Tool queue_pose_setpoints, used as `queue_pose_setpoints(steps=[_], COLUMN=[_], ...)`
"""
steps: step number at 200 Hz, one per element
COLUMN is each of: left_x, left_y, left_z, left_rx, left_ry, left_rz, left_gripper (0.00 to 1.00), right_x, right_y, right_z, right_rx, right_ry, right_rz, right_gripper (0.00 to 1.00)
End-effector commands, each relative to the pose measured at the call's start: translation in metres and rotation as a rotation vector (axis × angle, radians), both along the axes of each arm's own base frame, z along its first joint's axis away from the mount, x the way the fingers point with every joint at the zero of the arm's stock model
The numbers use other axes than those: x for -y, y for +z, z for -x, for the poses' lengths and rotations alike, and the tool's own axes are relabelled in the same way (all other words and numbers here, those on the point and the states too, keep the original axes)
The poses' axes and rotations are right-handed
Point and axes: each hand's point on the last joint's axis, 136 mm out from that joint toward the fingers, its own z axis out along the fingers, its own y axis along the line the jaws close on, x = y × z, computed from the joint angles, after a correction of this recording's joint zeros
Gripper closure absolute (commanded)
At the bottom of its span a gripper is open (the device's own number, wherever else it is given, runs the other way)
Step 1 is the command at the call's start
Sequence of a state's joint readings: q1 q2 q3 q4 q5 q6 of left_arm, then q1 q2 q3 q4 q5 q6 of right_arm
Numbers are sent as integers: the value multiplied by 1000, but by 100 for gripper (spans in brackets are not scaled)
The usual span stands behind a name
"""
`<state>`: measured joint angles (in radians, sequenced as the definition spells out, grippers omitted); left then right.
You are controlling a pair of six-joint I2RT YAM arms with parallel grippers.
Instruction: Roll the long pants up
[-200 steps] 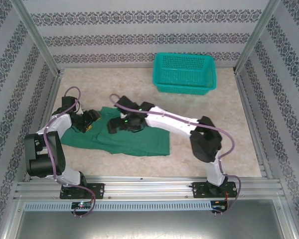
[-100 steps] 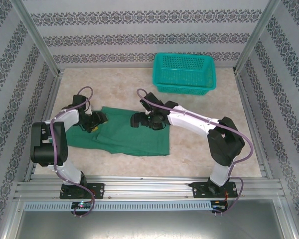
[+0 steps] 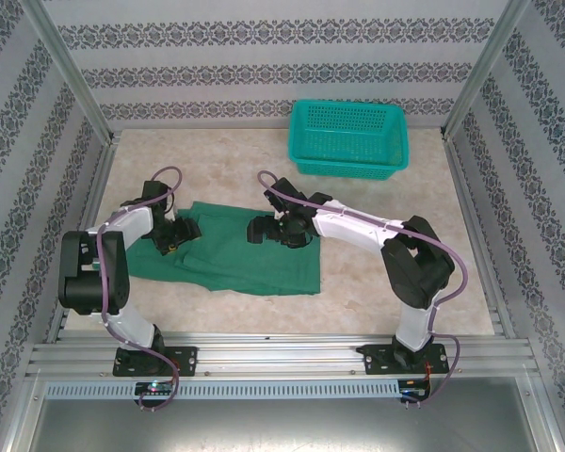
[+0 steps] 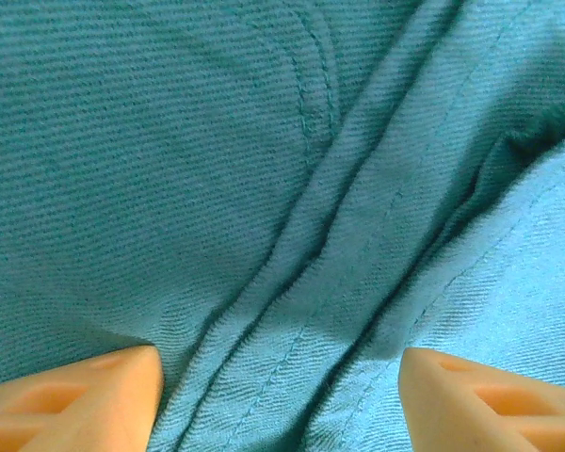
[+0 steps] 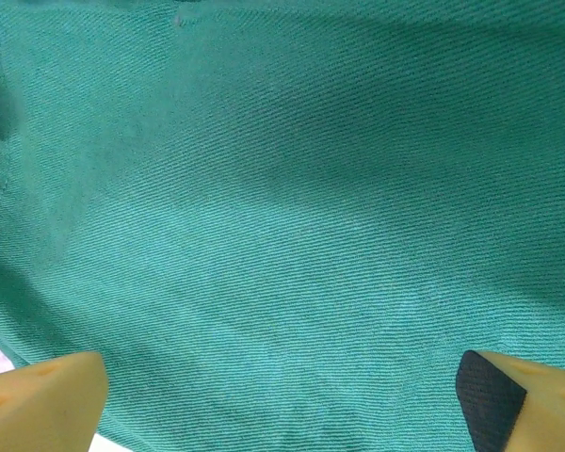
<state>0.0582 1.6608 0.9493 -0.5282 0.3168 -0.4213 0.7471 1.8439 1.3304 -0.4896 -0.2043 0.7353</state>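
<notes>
Since you've got both arms down low over the cloth, here's the rundown: the long pants (image 3: 250, 254) lie spread out on the left-centre part of the surface (image 3: 377, 292), roughly a wide green patch with its near edge towards the arm bases. Your left hand (image 3: 179, 233) sits at the pants' far-left end, right over the fabric. From its wrist camera, the left hand (image 4: 281, 405) has its jaws parted to a middling gap. A raised fold with a stitched seam (image 4: 306, 320) runs diagonally between the orange fingertips (image 4: 75, 395), and nothing looks pinched. Your right hand (image 3: 262, 229) hovers over the far edge of the pants, towards their right end. Up close, the right hand (image 5: 278, 405) is spread wide, with smooth, flat cloth under it and a sliver of pale surface at the lower left corner. One finger shows a dark pad (image 5: 490, 400). The teal basket (image 3: 348, 138) stands at the far right, well apart from the pants.
</notes>
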Motion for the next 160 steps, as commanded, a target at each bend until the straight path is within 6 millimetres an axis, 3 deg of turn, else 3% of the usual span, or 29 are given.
queue_pose_setpoints(steps=[1, 40, 102, 135, 152, 160], left_x=[15, 40, 61, 58, 55, 53], left_y=[-1, 16, 15, 3, -3, -3], left_z=[1, -6, -5, 0, 2, 2], left_rx=[-12, 39, 29, -13, -40, -40], left_ry=[-50, -93, -149, -160, -161, -158], left_rz=[50, 163, 219, 180, 149, 134], left_gripper=[32, 38, 50, 75, 100, 100], right_x=[3, 3, 0, 1, 2, 3], right_y=[-4, -29, -53, -52, -52, -52], right_z=[-3, 0, 3, 2, 1, 0], right_rx=[-11, -71, -120, -116, -115, -115], right_ry=[-15, -10, -3, -4, -8, -12], right_rz=[-7, 22, 31, 36, 35, 36], right_gripper=[4, 5, 5, 5, 5, 5])
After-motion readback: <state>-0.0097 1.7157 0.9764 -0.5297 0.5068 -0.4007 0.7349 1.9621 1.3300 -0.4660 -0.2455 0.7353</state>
